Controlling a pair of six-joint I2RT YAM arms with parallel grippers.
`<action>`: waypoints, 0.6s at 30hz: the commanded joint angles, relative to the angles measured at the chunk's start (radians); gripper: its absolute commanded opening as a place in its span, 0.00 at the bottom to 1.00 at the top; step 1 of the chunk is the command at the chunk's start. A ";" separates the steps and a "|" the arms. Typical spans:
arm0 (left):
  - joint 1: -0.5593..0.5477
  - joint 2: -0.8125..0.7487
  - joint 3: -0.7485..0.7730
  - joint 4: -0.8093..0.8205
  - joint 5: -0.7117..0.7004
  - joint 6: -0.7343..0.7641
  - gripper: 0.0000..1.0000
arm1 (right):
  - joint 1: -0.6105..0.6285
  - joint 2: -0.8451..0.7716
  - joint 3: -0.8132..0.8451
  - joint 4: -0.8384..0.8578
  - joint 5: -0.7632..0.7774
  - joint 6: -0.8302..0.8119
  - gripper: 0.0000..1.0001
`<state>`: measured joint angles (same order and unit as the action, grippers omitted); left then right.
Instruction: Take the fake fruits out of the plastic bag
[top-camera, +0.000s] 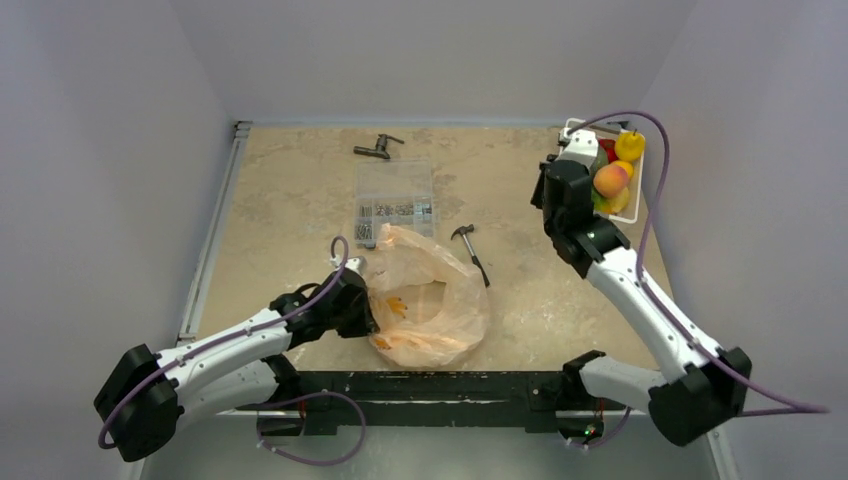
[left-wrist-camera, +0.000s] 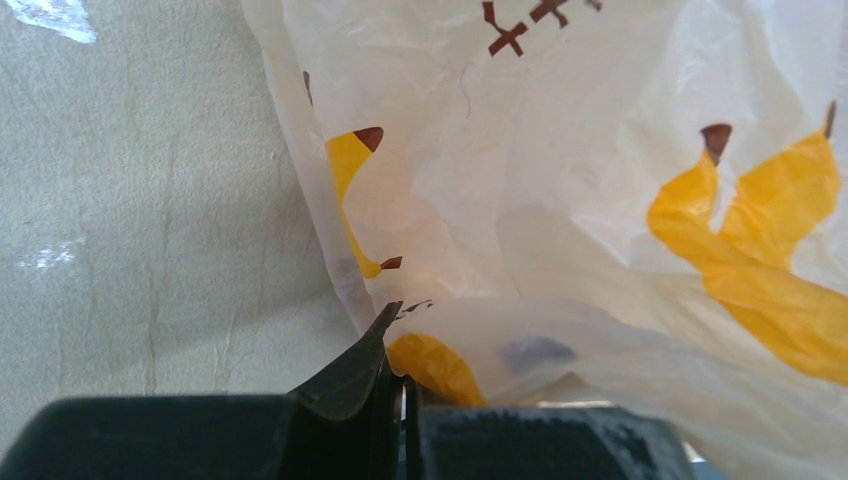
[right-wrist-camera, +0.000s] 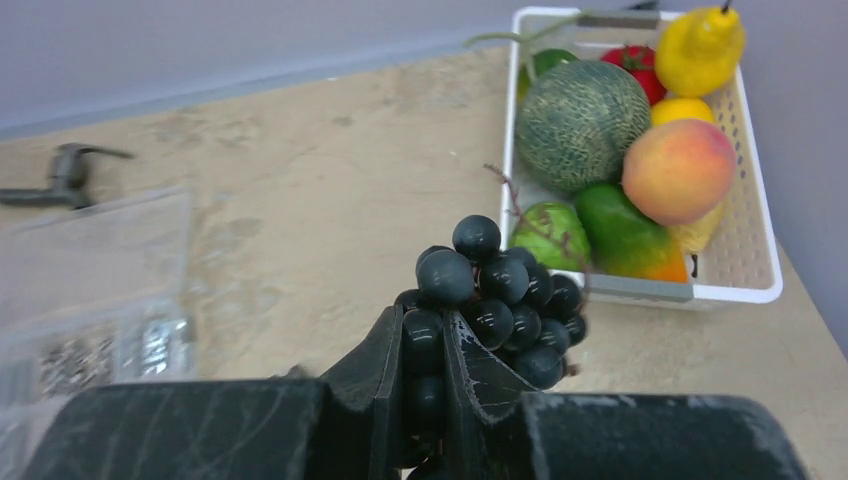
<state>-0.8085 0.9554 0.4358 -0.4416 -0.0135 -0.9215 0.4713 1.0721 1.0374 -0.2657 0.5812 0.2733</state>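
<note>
Fake fruits (right-wrist-camera: 678, 170): piled in a basket (right-wrist-camera: 730, 292) ahead-right of the right gripper (right-wrist-camera: 442, 345), which pinches a dark grape bunch (right-wrist-camera: 495, 290).
Plastic bag (left-wrist-camera: 560, 200): edge nipped between the left gripper (left-wrist-camera: 398, 345) and its pressed-together fingers.

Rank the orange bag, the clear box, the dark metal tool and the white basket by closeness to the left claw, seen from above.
From the left gripper, in the top view:
1. plastic bag, touching it on the right.
2. clear parts box, beyond, mid-table.
3. dark metal tool, at the far edge.
4. white basket, in the far right corner.
</note>
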 joint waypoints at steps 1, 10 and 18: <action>-0.004 0.005 0.030 0.043 0.048 0.028 0.00 | -0.171 0.165 0.062 0.174 -0.059 0.042 0.00; -0.004 0.019 0.033 0.066 0.083 0.034 0.00 | -0.397 0.602 0.493 0.246 -0.174 0.074 0.00; -0.004 0.027 0.034 0.072 0.085 0.029 0.00 | -0.468 0.945 1.019 0.101 -0.142 0.046 0.00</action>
<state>-0.8085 0.9756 0.4358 -0.4061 0.0605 -0.9005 0.0296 1.9438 1.8534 -0.1341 0.4278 0.3302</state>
